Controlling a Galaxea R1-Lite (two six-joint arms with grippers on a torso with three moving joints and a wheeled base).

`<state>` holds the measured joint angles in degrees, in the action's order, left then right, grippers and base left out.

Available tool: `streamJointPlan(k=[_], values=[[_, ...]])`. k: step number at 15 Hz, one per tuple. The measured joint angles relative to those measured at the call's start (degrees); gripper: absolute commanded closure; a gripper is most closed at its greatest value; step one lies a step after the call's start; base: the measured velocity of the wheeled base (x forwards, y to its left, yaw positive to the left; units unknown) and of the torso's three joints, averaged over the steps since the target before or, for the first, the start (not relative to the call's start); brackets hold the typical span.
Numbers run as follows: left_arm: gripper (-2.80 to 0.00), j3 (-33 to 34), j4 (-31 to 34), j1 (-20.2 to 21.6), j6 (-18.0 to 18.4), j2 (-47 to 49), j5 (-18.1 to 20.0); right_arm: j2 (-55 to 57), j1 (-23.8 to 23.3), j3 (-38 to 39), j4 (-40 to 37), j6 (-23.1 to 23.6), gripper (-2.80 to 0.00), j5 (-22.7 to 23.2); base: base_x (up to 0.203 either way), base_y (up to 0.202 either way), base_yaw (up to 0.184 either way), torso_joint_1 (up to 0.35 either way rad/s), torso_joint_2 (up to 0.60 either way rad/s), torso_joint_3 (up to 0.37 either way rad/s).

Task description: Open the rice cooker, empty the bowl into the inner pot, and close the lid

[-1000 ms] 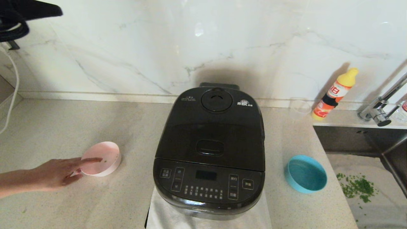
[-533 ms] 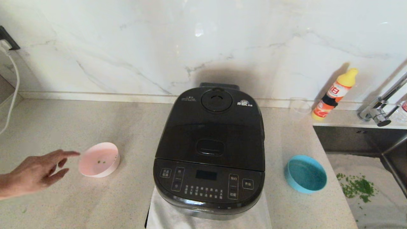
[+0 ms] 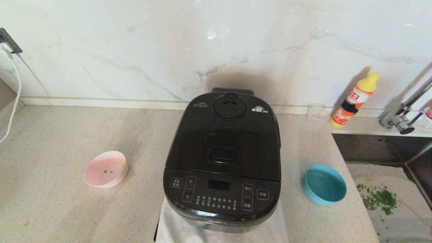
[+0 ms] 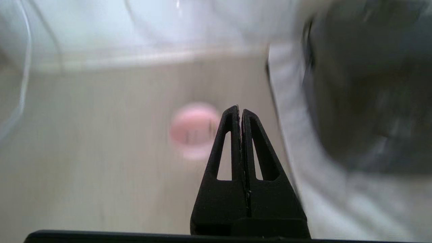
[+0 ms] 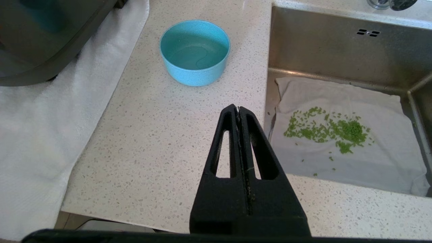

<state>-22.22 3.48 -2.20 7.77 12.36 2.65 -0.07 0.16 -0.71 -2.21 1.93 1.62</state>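
The black rice cooker (image 3: 223, 158) stands on a white towel (image 3: 175, 229) mid-counter, its lid (image 3: 226, 135) closed with the oblong latch button (image 3: 222, 156) facing up. The inner pot is hidden inside. A pink bowl (image 3: 105, 168) with a few green bits sits left of the cooker, and shows in the left wrist view (image 4: 193, 130). A blue bowl (image 3: 324, 184) sits on the right, also in the right wrist view (image 5: 194, 51). My left gripper (image 4: 240, 109) is shut and empty, short of the pink bowl. My right gripper (image 5: 238, 108) is shut and empty near the counter's front edge.
A sink (image 3: 388, 189) on the right holds a white cloth with scattered green bits (image 5: 327, 130). A yellow bottle (image 3: 354, 100), a clear cup (image 3: 318, 113) and a tap (image 3: 403, 116) stand at the back right. A white cable (image 3: 13, 101) hangs at far left.
A person's hand that touched the pink bowl has drawn back to the left and left the view. The bowl now rests flat. The cooker and blue bowl have not moved.
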Motion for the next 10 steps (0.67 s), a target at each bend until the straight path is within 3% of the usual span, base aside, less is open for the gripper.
streamJointPlan(k=[2, 5, 7, 10], values=[[0.00, 7.65, 2.03, 0.81, -1.70, -6.41, -0.18, 0.00, 0.00, 0.00, 0.00, -0.03, 0.00, 0.01, 0.000, 0.000, 0.000, 0.000, 0.00, 0.000], [0.00, 17.29, -1.58, 1.34, -8.06, -10.78, -0.34, 0.00, 0.00, 0.00, 0.00, 0.00, 0.00, 0.03, 0.000, 0.000, 0.000, 0.000, 0.00, 0.000], [0.00, 20.93, -6.35, 1.39, -6.75, -11.86, 0.57, 0.00, 0.00, 0.00, 0.00, 0.00, 0.00, 0.03, 0.000, 0.000, 0.000, 0.000, 0.00, 0.000], [0.00, 22.01, -7.04, 1.41, 0.68, -12.45, 0.51, 0.00, 0.00, 0.02, -0.02, -0.09, 0.00, 0.01, 0.000, 0.000, 0.000, 0.000, 0.00, 0.000]])
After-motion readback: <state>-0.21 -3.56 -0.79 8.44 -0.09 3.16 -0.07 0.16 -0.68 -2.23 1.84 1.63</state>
